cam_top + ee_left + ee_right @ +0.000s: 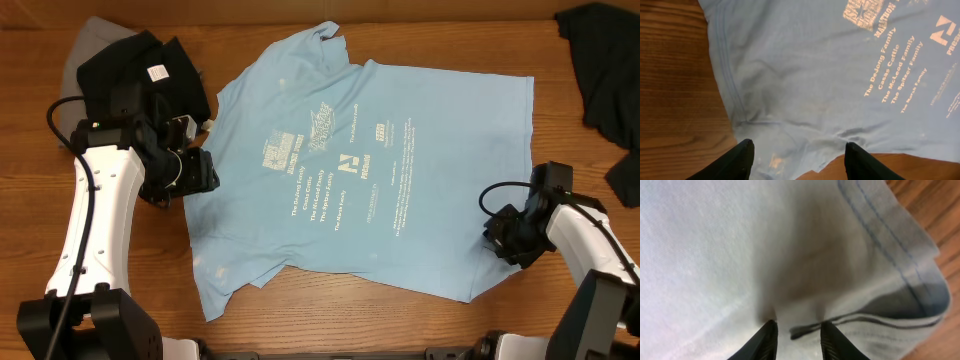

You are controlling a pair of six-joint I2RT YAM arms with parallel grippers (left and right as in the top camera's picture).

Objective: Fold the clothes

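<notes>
Light blue T-shirt (400, 120) spread printed side up across the middle of the wooden table (300, 330), mostly flat, rumpled along the near-left corner. Pale lettering (895, 67) running slantwise down the chest; legible in the left wrist view: "The DeJong Family", "The McLeod Family", "The Spitzer Family", among other name lines. Above them a block emblem with a star, and to the right a large angular mark over a word cut off by the frame edge. Finer print in columns farther along, too small to read.

At the far-left corner, a black garment (185, 70) heaped on a grey garment (85, 45), with a white tag (157, 72) showing on top; both apart from the shirt's main spread, near its left edge. At the far-right corner, a dark garment (600, 60) lying loose, well apart from the shirt.

Left gripper (205, 170) at the shirt's left edge, white left arm (95, 210) reaching in from the near-left. Seen from its wrist (799, 145): fingers (742, 160) set wide apart, above the shirt's edge where cloth meets bare wood, nothing between them but fabric below.

Right gripper (498, 238) at the shirt's near-right edge, right arm (590, 240) bent in from the near-right. Seen from its wrist (798, 325): fingers (767, 342) drawn close, down on the cloth just inside the double-stitched hem (905, 255), creases spreading from the tips. Cannot tell whether the cloth is actually pinched.
</notes>
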